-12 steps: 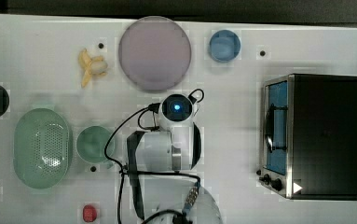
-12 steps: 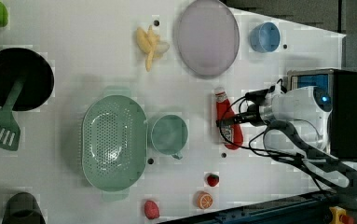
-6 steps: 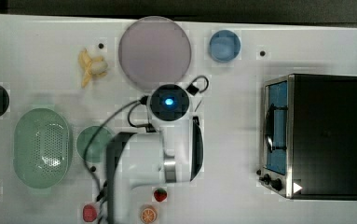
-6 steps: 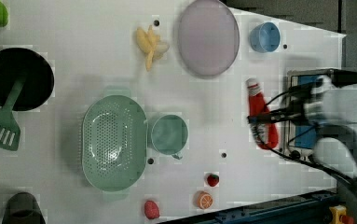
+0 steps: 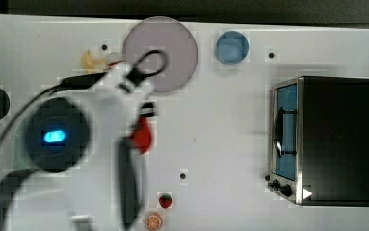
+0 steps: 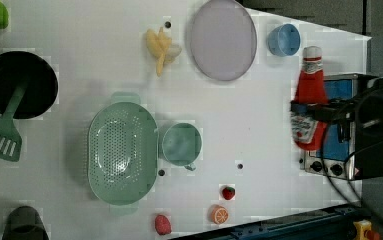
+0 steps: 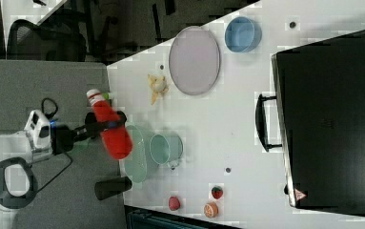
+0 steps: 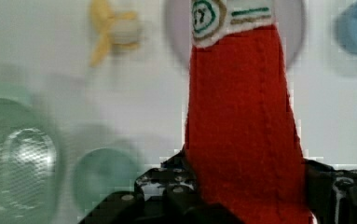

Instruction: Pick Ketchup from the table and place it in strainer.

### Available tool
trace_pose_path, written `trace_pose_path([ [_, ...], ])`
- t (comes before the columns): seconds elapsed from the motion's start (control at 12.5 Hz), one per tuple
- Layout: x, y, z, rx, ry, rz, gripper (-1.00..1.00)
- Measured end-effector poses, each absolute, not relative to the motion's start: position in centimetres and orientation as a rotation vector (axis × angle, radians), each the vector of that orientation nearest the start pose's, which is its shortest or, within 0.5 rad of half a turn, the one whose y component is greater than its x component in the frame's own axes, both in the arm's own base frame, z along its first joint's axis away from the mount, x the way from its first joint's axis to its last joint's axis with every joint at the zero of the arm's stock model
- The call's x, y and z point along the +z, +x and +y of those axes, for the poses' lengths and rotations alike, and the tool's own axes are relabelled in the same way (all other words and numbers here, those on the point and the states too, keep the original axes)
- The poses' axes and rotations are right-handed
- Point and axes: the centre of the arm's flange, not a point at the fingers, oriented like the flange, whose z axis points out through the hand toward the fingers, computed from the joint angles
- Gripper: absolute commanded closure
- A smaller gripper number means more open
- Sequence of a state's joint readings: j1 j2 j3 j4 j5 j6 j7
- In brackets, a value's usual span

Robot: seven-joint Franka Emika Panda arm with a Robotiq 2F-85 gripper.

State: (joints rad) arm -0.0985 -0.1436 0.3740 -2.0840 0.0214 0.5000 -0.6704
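Ketchup point(image 6: 309, 102): lifted off the worktop, cap toward the plate-side edge; gripper point(image 6: 315, 111) clamps its mid-body crosswise.

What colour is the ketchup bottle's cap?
Red with a white stripe, clearest in the left view on the Ketchup.

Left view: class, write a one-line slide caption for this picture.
Gripper holds the Ketchup aloft, across the table from the empty mint strainer.
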Motion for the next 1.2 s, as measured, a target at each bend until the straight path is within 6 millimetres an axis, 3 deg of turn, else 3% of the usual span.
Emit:
trace_pose_path([
  [0.16,47.0,49.0,21.8,-0.141,-3.116,-0.232,-0.25],
  [0.4,40.0,46.1,31.9,-0.060,-3.032,-0.255,-0.25],
  [0.56,35.5,43.4,36.7,0.022,-2.976,-0.252,-0.25],
  [0.8,30.8,40.6,40.3,0.125,-2.941,-0.264,-0.25],
  [1.12,26.3,40.9,41.5,0.112,-2.890,-0.174,-0.25],
  [1.2,24.9,40.9,41.3,0.142,-2.892,-0.131,-0.33],
])
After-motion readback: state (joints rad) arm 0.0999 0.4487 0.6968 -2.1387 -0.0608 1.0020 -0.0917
